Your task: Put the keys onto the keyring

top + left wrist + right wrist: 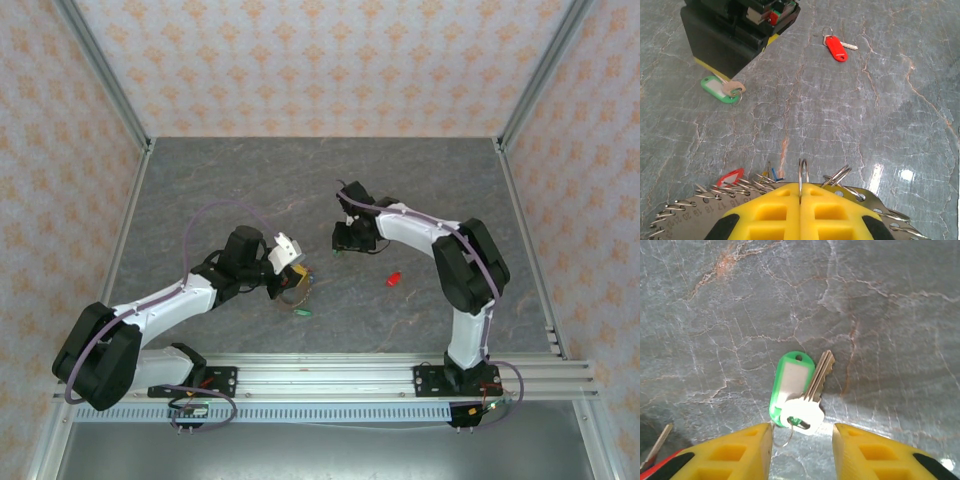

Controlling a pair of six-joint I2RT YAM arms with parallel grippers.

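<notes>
While the top view lists one red key right and one green key under the right gripper, the left gripper holds one keyring near-centre. Left wrist: jaws clamped on one keyring loop, which could twist free. Right wrist: jaws open astride the flat green key; closing may skid it.

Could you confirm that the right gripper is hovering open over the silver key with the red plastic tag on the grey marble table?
Not quite. The right wrist view shows the right gripper open over the silver key with the green plastic tag, not a red one. The rest holds: it is open, and the key lies on the grey marble table.
</notes>
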